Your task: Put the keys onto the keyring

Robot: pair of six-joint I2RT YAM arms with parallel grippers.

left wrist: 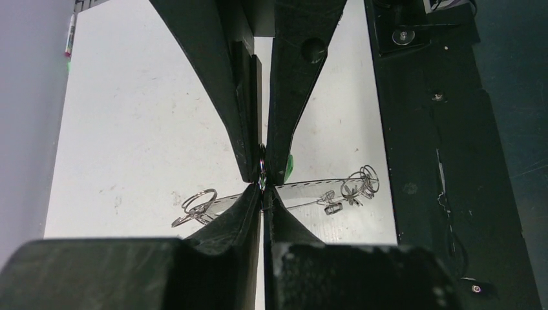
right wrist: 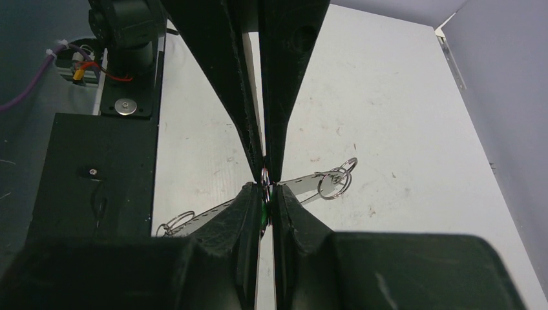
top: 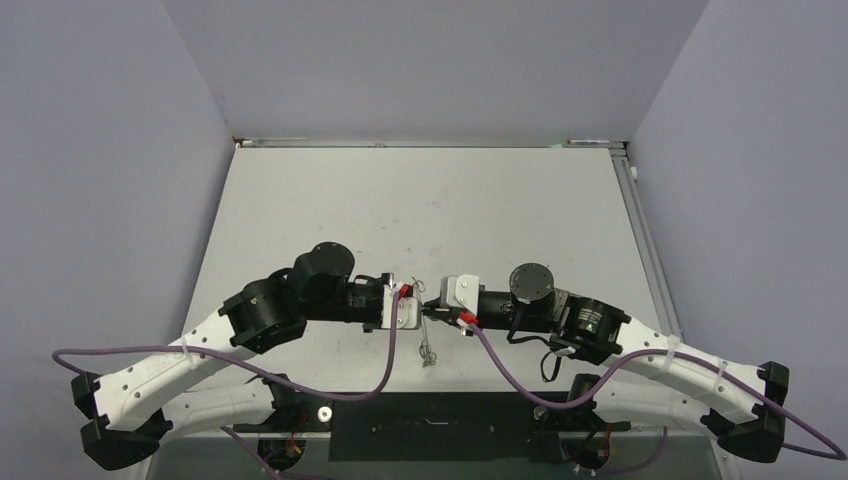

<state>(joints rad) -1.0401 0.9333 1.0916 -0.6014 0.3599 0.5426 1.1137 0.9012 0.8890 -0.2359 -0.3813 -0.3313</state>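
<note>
My two grippers meet tip to tip above the table's near middle, the left gripper (top: 419,306) and the right gripper (top: 433,309). The right gripper (right wrist: 265,188) is shut on the green-headed key (right wrist: 263,210), whose green edge also shows in the left wrist view (left wrist: 289,166). The left gripper (left wrist: 262,188) is shut on a small metal ring (right wrist: 265,175) at that key's tip. Below them the keyring (left wrist: 323,187), a thin pale grey elongated loop, hangs above the table (top: 430,345). Small silver rings and keys cluster at its ends (left wrist: 360,183) (left wrist: 199,204).
The black base plate (top: 440,425) runs along the near edge between the arm bases. Purple cables (top: 390,350) hang from both wrists close to the loop. Grey walls enclose the white table (top: 420,210) at left, right and back.
</note>
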